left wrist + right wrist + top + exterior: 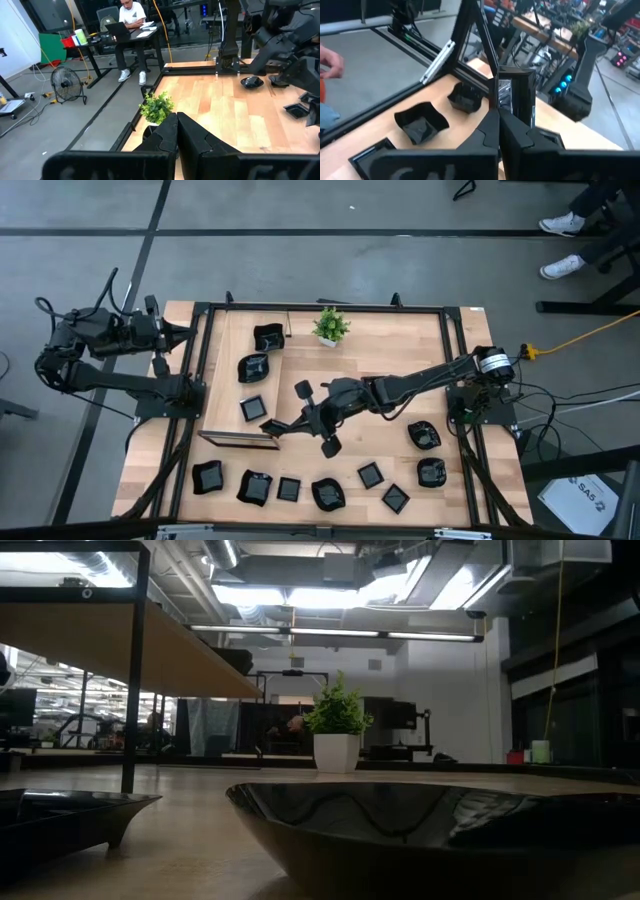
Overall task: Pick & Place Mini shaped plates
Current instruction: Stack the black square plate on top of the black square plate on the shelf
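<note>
Several small glossy black plates lie on the wooden table: a row along the near edge [288, 489], two at the right [424, 434], and three on the raised wooden shelf [253, 367] at the far left. My right gripper [283, 424] reaches to the shelf's near edge and is shut on a square black plate [514, 95]. My left gripper [180, 335] is shut and empty, parked off the table's far left corner. The low view shows one plate up close [420, 830] and another at the left [60, 815]. My right gripper pinches the square plate by its rim [506, 111] between its two fingers. The plate stands on edge beyond the fingertips, lifted clear of the table. In the high view the fingers reach level from the table's right toward the left.
A small green potted plant [330, 326] stands at the far middle. The shelf's near edge [240, 440] lies by my right gripper. A black frame [200, 380] rims the table. A person sits at a desk [131, 15] beyond the table. A hand [331, 60] shows in the right wrist view.
</note>
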